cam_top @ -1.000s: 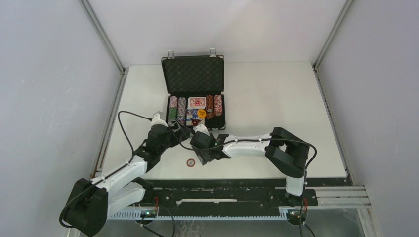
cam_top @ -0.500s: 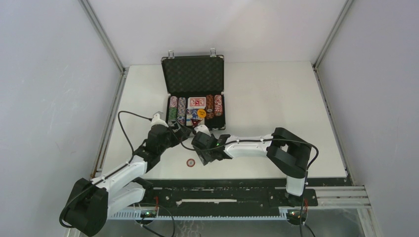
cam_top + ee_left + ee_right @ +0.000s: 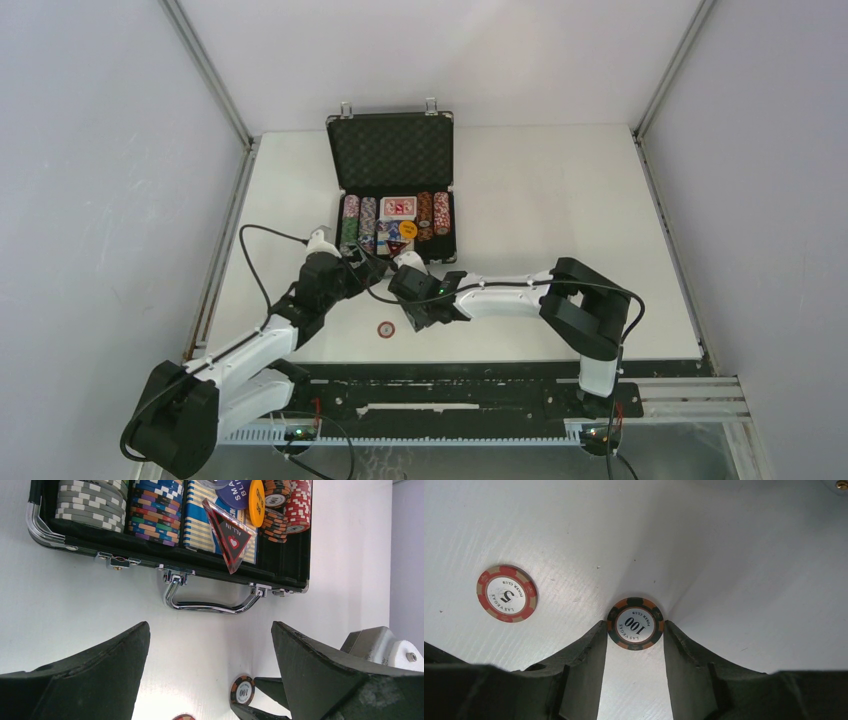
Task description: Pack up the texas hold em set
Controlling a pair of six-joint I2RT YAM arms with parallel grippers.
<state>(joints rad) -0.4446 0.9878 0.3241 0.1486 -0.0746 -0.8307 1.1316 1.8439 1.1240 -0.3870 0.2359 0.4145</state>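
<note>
Case (image 3: 392, 215) lies open on table (image 3: 560, 200), its lid upright along the far side. Chip rows (image 3: 95, 502) and card deck (image 3: 197, 527) sit inside. Before the case's handle (image 3: 210, 605), chip marked 100 (image 3: 634, 623) lies flat between the fingertips of right gripper (image 3: 634, 628). Chip marked 5 (image 3: 507, 593) lies farther out from the case.

Robot lab cell, white table (image 3: 560, 200), grey panel walls (image 3: 100, 150), alu frame posts (image 3: 206, 70)
</note>
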